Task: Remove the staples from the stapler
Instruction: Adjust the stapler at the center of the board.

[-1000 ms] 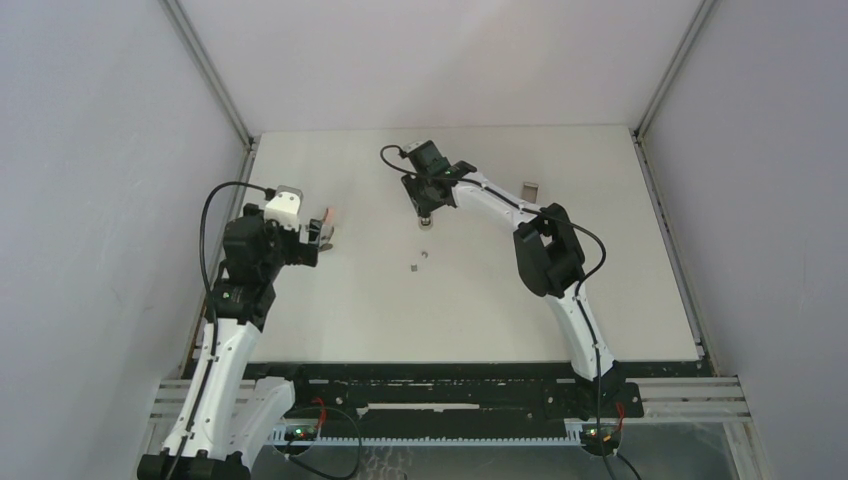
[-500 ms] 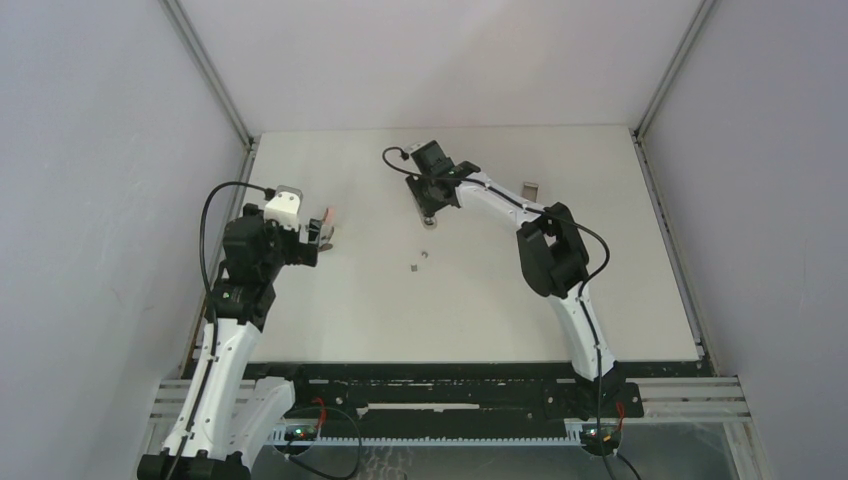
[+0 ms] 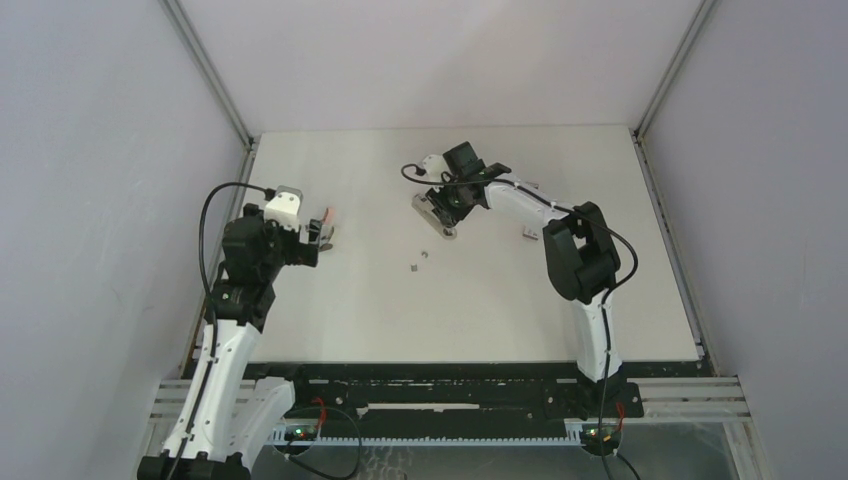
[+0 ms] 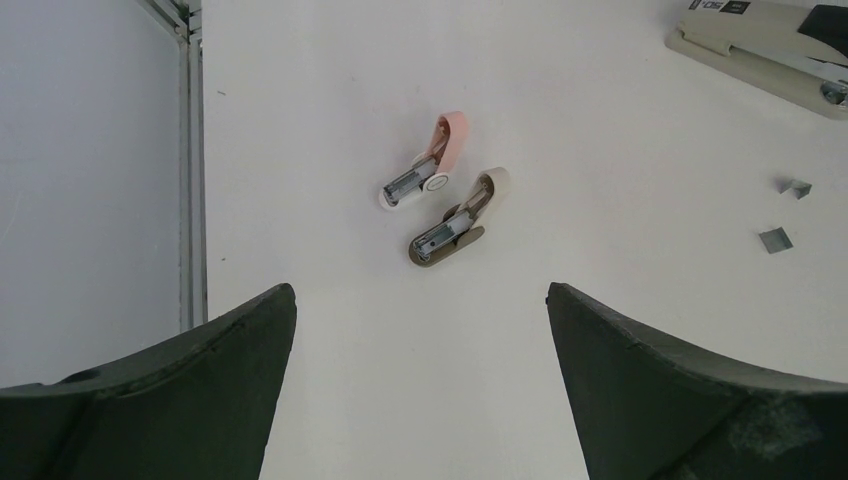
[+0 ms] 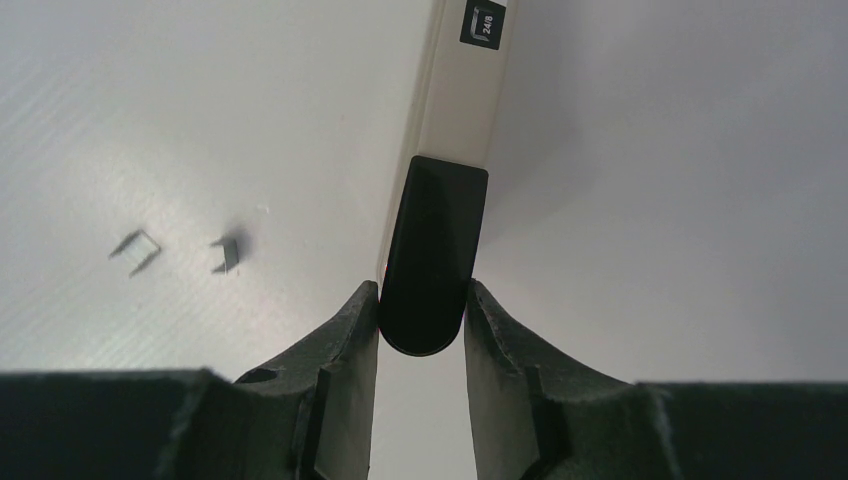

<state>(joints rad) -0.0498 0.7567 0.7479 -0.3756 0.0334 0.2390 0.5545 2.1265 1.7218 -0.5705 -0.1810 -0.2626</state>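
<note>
The stapler (image 3: 436, 214) lies toward the far middle of the white tabletop (image 3: 400, 320), a long slim thing with a pale grey-beige body and a black cap at one end. The right pincer (image 3: 447, 200) has reached out over it and is clamped on it. From the right wrist view its two dark fingers (image 5: 345, 330) press against either side of the black cap, with the stapler (image 5: 440, 120) running straight away from the pincer (image 5: 421, 296) and a small black label showing near the far end. I cannot tell whether the stapler is resting flat or is lifted a little. The staples (image 3: 424, 253) lie loose on the tabletop just on the near side of the stapler, two tiny silvery bits close together. Through the right wrist camera they (image 5: 135, 250) sit off to the left of the stapler and clear of the fingers. Well to the left of the stapler hangs the left pincer (image 3: 322, 232), its jaws spread wide with nothing between them. In its own view the pincer (image 4: 420, 290) looks down on a pink mini stapler and a beige one (image 4: 462, 212) lying side by side, while the stapler (image 4: 760, 45) shows at the top right corner and the staples (image 4: 773, 239) sit below it. To the right of the stapler, past the right arm, rests a small pale piece (image 3: 527, 233) too small to make out.
</note>
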